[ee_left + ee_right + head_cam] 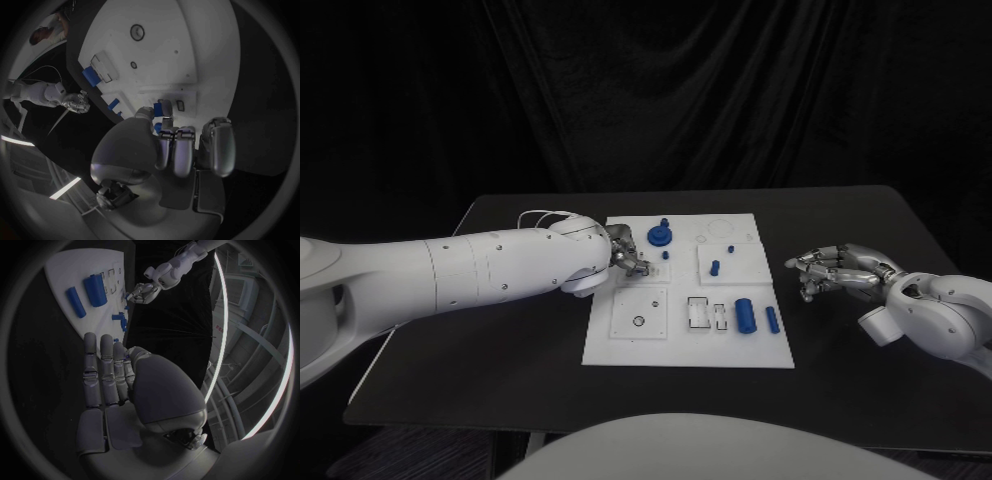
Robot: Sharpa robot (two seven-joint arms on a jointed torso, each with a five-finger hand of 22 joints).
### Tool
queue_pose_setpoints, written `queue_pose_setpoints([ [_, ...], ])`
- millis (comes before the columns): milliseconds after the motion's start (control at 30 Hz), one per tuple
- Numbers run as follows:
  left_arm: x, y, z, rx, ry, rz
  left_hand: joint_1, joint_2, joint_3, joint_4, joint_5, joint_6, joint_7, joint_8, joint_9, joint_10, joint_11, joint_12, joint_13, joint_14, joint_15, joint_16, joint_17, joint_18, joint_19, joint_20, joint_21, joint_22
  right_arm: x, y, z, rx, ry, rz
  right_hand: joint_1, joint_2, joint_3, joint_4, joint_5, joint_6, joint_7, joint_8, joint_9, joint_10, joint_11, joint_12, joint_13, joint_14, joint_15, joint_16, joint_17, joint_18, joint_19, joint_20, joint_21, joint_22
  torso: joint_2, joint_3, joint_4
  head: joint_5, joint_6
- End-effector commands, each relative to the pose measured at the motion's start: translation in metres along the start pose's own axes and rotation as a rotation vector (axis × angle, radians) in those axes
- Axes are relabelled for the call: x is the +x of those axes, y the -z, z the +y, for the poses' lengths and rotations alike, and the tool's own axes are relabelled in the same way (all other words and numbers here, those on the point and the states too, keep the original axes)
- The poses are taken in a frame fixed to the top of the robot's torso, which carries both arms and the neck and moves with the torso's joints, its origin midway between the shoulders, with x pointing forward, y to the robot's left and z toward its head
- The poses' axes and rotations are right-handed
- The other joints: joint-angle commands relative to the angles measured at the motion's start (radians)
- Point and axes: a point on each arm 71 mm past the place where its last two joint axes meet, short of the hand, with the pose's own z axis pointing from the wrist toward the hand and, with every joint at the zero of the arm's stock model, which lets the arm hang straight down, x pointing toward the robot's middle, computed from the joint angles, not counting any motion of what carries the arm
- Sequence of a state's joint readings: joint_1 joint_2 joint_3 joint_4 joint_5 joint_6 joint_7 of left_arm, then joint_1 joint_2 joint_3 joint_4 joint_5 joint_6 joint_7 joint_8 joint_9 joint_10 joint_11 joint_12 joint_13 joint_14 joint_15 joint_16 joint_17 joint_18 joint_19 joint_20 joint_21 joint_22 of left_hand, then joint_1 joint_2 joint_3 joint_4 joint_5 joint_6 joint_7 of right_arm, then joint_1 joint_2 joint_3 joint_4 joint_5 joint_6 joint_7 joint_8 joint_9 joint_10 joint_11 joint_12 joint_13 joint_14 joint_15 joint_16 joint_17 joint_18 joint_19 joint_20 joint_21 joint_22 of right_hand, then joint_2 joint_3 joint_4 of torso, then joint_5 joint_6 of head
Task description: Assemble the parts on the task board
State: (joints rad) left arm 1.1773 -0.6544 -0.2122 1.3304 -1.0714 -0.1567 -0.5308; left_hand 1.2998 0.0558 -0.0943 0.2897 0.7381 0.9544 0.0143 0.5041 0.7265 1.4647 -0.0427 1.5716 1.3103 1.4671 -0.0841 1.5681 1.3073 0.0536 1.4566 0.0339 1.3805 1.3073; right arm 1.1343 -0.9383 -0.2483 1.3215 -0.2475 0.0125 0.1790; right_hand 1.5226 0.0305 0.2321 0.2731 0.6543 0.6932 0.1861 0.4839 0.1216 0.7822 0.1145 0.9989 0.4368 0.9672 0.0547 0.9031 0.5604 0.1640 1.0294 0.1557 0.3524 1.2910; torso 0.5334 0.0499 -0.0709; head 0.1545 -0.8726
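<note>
Task board (625, 345): a white rectangular plate in the middle of the black surface (473, 380), long side running near to far, divided into square panels with shallow recesses and small holes.
Large cylinder (746, 315): blue, lying on its side on the board's near right part.
Slim cylinder (772, 319): blue, thinner, lying just right of the large one and parallel to it.
Round part (659, 236): blue disc with a short stem rising from it, on the far part of the board.
Small pegs: one blue peg (714, 267) stands near the board's middle, a smaller one (665, 254) to its left.
Rectangular slot (698, 314): a pale frame recessed in the board, just left of the large cylinder.
Ring (636, 321): a small dark circle on the near left panel.
Left hand (626, 252): over the board's far left part, fingers (164, 108) curled around a small blue part (166, 107), holding it just above the board.
Right hand (831, 270): off the board to its right, above the surface, fingers (100, 370) apart and holding nothing.
</note>
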Motion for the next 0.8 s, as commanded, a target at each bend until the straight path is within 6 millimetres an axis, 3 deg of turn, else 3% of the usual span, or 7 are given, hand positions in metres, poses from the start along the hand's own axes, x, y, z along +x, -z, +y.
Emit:
queue_pose_setpoints([
  [33, -0.005, 0.001, -0.005, 0.004, 0.016, 0.065, 0.004, -0.005, 0.010, 0.001, -0.010, 0.006, 0.002, 0.000, -0.001, 0.106, -0.007, -0.001, 0.260, 0.104, -0.007, 0.003, 0.264, -0.003, 0.000, -0.010, 0.000, 0.197, 0.000, 0.001, -0.002, 0.018, -0.002, 0.008, 0.007, -0.004, 0.009, 0.000, 0.004, -0.008, 0.004, 0.003, -0.001, -0.003, 0.000, 0.004, -0.001, -0.006, -0.002, 0.005, -0.001, 0.016, -0.005, 0.000, 0.006, 0.001, -0.002, 0.0013, -0.0007, -0.002, 0.000],
  [233, -0.017, -0.001, -0.012, 0.002, -0.025, 0.152, 0.006, -0.008, 0.040, 0.001, -0.043, 0.004, 0.004, -0.002, -0.002, 0.106, -0.005, -0.001, 0.260, 0.104, -0.006, 0.003, 0.264, 0.000, -0.008, -0.010, -0.014, 0.192, 0.000, 0.001, -0.003, 0.019, -0.002, 0.006, 0.007, -0.004, 0.009, 0.000, 0.004, -0.008, 0.004, 0.003, -0.001, -0.003, 0.000, 0.004, -0.001, -0.006, -0.002, 0.005, -0.001, 0.016, -0.005, 0.000, 0.006, 0.001, -0.004, 0.0025, -0.0015, -0.003, 0.000],
  [367, -0.021, -0.005, -0.016, -0.006, -0.059, 0.202, 0.006, -0.008, 0.042, 0.001, -0.045, 0.004, 0.004, -0.002, -0.002, 0.106, -0.005, -0.001, 0.260, 0.104, -0.006, 0.003, 0.264, 0.000, -0.008, -0.010, -0.014, 0.192, 0.000, 0.000, -0.003, 0.019, -0.002, 0.008, 0.007, -0.004, 0.009, 0.000, 0.004, -0.008, 0.004, 0.003, -0.001, -0.003, 0.000, 0.004, -0.001, -0.006, -0.002, 0.005, -0.001, 0.016, -0.005, 0.000, 0.006, 0.001, -0.002, 0.0014, -0.0020, -0.002, 0.000],
  [667, -0.022, -0.017, -0.025, -0.030, -0.120, 0.280, -0.014, -0.011, 0.078, 0.002, -0.119, -0.012, 0.014, -0.014, -0.008, 0.106, 0.004, -0.001, 0.260, 0.104, 0.001, 0.003, 0.264, 0.005, -0.022, -0.004, -0.037, 0.185, 0.002, -0.001, -0.002, 0.021, -0.002, 0.015, 0.007, -0.004, 0.009, 0.000, 0.004, -0.008, 0.004, 0.003, -0.001, -0.003, 0.000, 0.004, -0.001, -0.006, -0.002, 0.005, -0.001, 0.016, -0.005, 0.000, 0.006, 0.001, 0.001, 0.0003, -0.0004, 0.000, 0.000],
  [800, -0.024, -0.023, -0.029, -0.044, -0.132, 0.290, -0.010, -0.011, 0.089, 0.000, -0.127, -0.014, 0.014, -0.017, -0.010, 0.106, 0.004, -0.001, 0.260, 0.104, 0.002, 0.003, 0.264, 0.005, -0.023, -0.003, -0.039, 0.185, 0.003, -0.001, -0.002, 0.021, -0.002, 0.019, 0.008, -0.004, 0.010, 0.000, 0.004, -0.009, 0.004, 0.004, -0.002, -0.005, 0.000, 0.004, -0.002, -0.007, -0.001, 0.005, -0.002, 0.016, -0.006, 0.000, 0.007, 0.002, 0.002, 0.0002, -0.0011, 0.002, 0.000],
])
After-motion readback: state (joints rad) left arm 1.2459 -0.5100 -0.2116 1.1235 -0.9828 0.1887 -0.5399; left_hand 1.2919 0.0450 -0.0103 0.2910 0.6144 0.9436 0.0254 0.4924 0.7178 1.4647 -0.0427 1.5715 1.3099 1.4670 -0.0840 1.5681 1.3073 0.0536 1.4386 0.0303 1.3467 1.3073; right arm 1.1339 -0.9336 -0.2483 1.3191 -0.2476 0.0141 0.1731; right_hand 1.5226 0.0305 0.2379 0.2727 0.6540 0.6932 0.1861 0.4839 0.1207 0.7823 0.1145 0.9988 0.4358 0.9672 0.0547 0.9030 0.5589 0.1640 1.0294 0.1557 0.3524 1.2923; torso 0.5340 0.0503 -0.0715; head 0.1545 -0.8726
